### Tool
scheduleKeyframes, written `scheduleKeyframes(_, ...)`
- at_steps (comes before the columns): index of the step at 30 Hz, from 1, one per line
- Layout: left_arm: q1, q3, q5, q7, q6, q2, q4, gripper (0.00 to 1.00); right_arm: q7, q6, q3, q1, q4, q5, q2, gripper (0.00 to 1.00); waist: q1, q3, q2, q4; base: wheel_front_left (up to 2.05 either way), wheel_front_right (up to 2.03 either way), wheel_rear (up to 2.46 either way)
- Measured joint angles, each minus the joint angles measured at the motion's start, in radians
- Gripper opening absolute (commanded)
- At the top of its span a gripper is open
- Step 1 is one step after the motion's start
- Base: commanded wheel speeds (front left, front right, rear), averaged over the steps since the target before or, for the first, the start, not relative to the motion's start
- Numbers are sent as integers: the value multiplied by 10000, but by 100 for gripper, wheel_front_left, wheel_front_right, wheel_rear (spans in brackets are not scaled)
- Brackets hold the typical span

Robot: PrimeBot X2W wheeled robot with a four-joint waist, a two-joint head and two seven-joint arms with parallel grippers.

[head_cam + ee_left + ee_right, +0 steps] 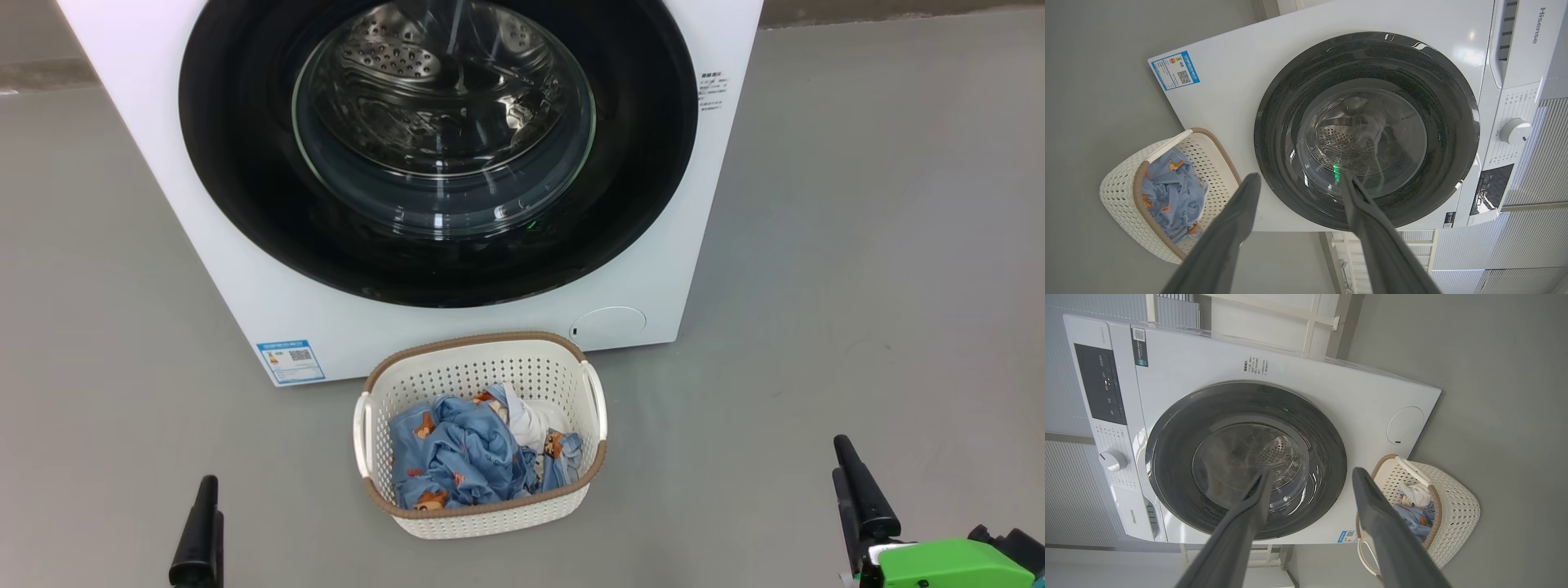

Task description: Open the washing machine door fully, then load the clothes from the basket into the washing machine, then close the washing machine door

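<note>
The white washing machine (163, 163) stands in front of me with its door (237, 204) shut; the wide black rim lies flush, and the steel drum shows through the glass. On the floor right before it sits the cream basket (482, 359), holding the clothes (457, 457): blue printed fabric and a white piece. My left gripper (208, 486) hangs low at the basket's left, my right gripper (842, 453) low at its right. Both are clear of everything. In the wrist views the left gripper (1300, 175) and right gripper (1311, 471) stand open and empty, pointing at the door.
Grey floor (857, 245) spreads on both sides of the machine. A round flap (608, 325) and a blue energy sticker (291, 361) sit low on the machine's front. The control panel with a white knob (1515, 130) runs along its top. Pale walls stand behind.
</note>
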Motion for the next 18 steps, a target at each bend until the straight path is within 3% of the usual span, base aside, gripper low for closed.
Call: scheduleKeyframes(18,-2,-376,2213,-500,0,395,-125,100,-491,0,221,-196,23,-2608,-58,100,-1,1,0,-33,0,0,0)
